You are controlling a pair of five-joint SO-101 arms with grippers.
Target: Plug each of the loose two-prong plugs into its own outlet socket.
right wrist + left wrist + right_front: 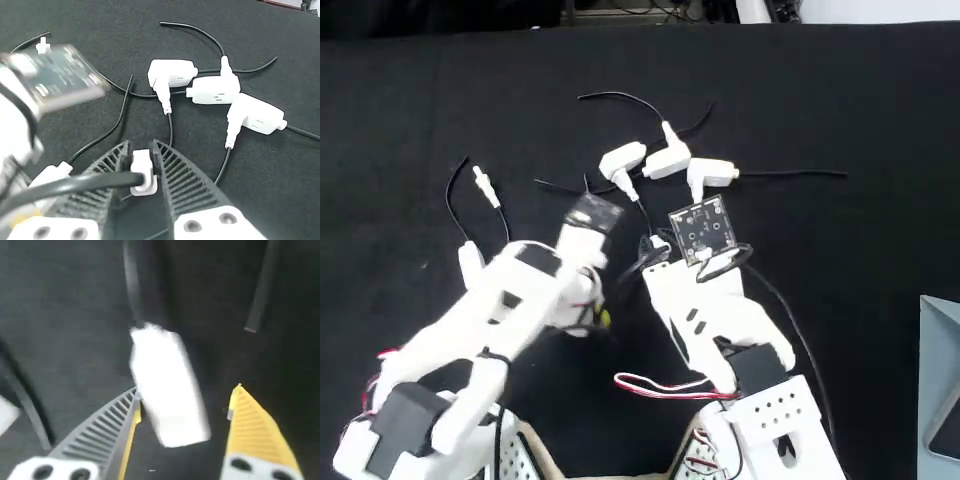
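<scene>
Three white outlet sockets lie in a cluster at mid-table: one (pixel 622 158) (pixel 172 74), the middle one (pixel 667 160) (pixel 214 90) and a third (pixel 712 172) (pixel 257 116). My right gripper (pixel 140 145) is shut on a white two-prong plug (pixel 141 172) whose black cable trails off to the side; it sits a short way before the sockets. My left gripper (pixel 187 388) is open, with a blurred white outlet socket lying between its yellow-edged fingers (pixel 252 425). Another loose plug (pixel 485 185) lies to the left on its black cable.
Black cables (pixel 620 98) curl around the sockets on the black mat (pixel 840 110). The left arm's camera board (pixel 55 75) hangs close beside my right gripper. A grey box (pixel 940 375) stands at the right edge.
</scene>
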